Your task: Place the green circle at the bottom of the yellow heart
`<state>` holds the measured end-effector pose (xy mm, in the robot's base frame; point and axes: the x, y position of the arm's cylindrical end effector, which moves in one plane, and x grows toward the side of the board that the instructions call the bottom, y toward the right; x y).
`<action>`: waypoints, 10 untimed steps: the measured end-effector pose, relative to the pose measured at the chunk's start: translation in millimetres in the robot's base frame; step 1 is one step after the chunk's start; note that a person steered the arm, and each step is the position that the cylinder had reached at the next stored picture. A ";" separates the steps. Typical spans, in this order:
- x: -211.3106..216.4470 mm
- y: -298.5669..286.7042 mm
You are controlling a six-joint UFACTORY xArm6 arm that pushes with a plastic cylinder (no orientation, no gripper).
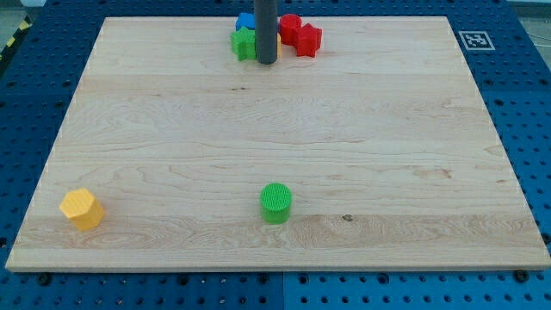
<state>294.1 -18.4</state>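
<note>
A: What does the green circle (276,203) look like?
B: A short ridged cylinder, bright green, standing on the wooden board (172,129) at about 6 o'clock from centre, near the view's bottom edge.

A: And the heart?
B: The yellow block (82,209) sits mostly hidden behind the rod; its shape reads blurry.

A: The rod?
B: No claw on it. My tip (267,61) rests at 12 o'clock, among a green block (244,44), a blue block (246,21) and two red blocks (300,35)
</note>
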 end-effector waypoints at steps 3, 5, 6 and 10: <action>31.4 25.8; 39.2 30.6; 48.1 12.5; 212.7 -35.8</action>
<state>506.7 -54.2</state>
